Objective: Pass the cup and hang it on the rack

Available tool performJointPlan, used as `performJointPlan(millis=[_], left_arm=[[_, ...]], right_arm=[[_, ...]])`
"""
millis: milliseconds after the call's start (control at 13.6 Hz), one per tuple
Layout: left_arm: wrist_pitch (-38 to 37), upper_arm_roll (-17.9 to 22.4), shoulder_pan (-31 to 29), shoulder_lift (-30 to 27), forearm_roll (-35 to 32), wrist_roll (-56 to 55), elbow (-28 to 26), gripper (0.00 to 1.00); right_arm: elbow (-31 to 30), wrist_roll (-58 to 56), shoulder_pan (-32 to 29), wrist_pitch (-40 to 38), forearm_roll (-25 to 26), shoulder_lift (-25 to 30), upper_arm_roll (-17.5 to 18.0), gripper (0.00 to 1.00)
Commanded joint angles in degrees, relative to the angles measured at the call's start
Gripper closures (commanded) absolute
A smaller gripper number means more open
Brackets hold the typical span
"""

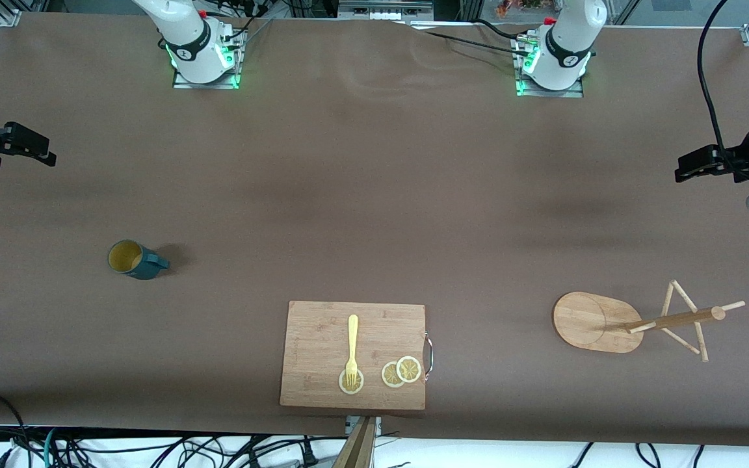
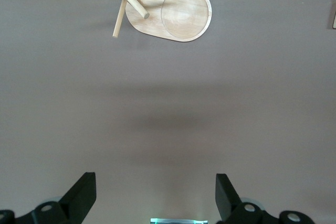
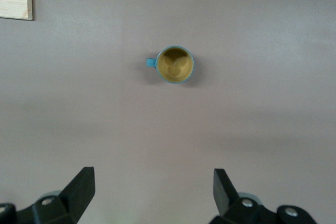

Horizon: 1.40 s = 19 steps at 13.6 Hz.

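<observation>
1. Right gripper (image 3: 149,195) hangs open and empty over bare table, at the front view's 9 o'clock edge.
2. Left gripper (image 2: 156,198), likewise open, waits at 3 o'clock.
3. The cup (image 1: 132,260) stands upright near 8 o'clock.
4. The rack (image 1: 634,322) stands near 4 o'clock.

Table cover (image 1: 374,195) was matt brown, cloth-like, faintly wrinkled near arm bases. Cup (image 1: 132,259) showed dark teal outside, mustard inside, slight sheen. Rack (image 1: 615,321) was pale bamboo, smooth, visible grain. Cutting board (image 1: 322,338) was same light wood, with thin metal handle (image 1: 429,355). Fork (image 1: 352,351) looked yellow plastic.
</observation>
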<state>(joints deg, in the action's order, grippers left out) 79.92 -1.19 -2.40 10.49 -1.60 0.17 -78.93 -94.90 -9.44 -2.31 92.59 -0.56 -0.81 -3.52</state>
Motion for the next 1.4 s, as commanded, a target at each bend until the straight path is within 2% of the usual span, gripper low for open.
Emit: performJointPlan(millis=[0, 220, 808, 955, 1102, 1323], left_arm=[[-0.38, 0.04, 0.21, 1.03, -1.3, -0.44, 1.94, 0.0], [-0.29, 0.04, 0.21, 1.03, -1.3, -0.44, 1.94, 0.0], [-0.29, -0.04, 0.21, 1.03, -1.21, -0.52, 1.94, 0.0], [-0.29, -0.04, 0.29, 1.03, -1.21, -0.53, 1.94, 0.0], [-0.29, 0.05, 0.29, 1.03, -1.21, -0.53, 1.94, 0.0], [-0.38, 0.05, 0.29, 1.03, -1.21, -0.53, 1.94, 0.0]], right_arm=[[1.38, 0.03, -0.24, -0.92, 0.65, -0.51, 0.44, 0.0], [5.06, -0.05, -0.24, -1.18, 0.65, -2.08, 0.36, 0.0], [4.99, 0.82, -1.64, -1.18, 0.48, -5.07, -0.43, 0.0], [4.99, 5.98, -1.56, -0.4, 0.39, -5.43, -0.44, 0.01], [4.99, 15.97, -1.03, 0.39, 0.83, -6.39, -0.17, 0.01], [4.72, 17.88, -1.12, 6.0, 1.35, -11.48, -0.26, 0.01]])
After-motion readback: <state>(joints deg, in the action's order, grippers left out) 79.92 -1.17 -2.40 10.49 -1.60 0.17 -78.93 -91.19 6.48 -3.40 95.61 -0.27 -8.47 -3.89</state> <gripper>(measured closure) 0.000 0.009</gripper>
